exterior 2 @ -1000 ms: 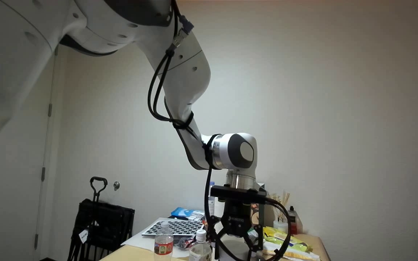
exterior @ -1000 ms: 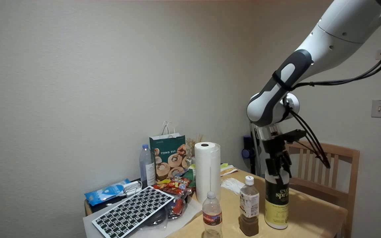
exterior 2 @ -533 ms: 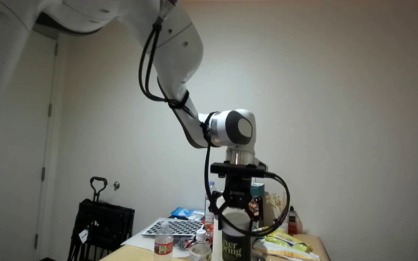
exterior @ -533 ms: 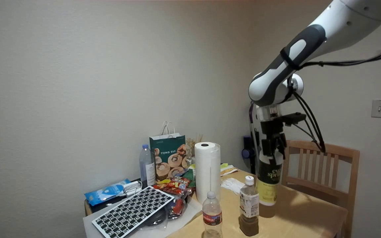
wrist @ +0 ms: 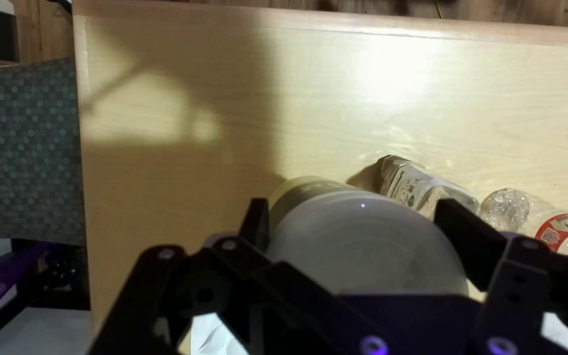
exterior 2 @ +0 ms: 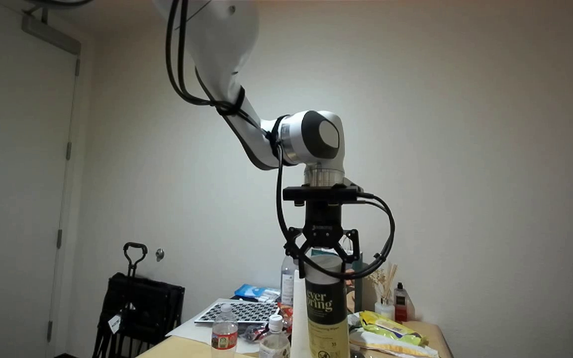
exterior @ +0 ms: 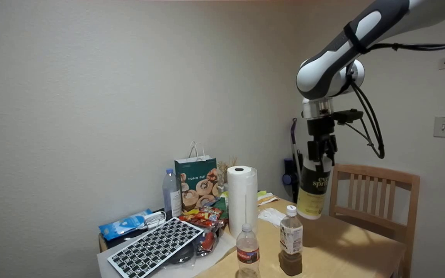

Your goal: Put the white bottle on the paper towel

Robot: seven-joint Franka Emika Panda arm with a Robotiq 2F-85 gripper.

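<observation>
The white bottle (exterior: 314, 189) hangs above the table, leaning slightly in an exterior view; its dark label also shows in an exterior view (exterior 2: 327, 313). In the wrist view its white cap (wrist: 363, 246) fills the space between the fingers. My gripper (exterior 2: 327, 266) is shut on the bottle's white top from above, one finger on each side. The paper towel (exterior: 242, 200) is a tall white roll standing upright on the table, apart from the bottle and to its left in that view. In an exterior view the roll (exterior 2: 298, 323) is mostly hidden behind the bottle.
A brownish bottle with a pale cap (exterior: 291, 243) and a clear red-labelled bottle (exterior: 248, 251) stand in front of the roll. A checkered board (exterior: 155, 247), snack packets (exterior: 207, 216) and a green bag (exterior: 196, 183) surround it. A chair (exterior: 377, 193) stands behind the table.
My gripper has risen and lifted the white bottle off the table, and the bottle has kept climbing. The paper towel and the other bottles have not moved.
</observation>
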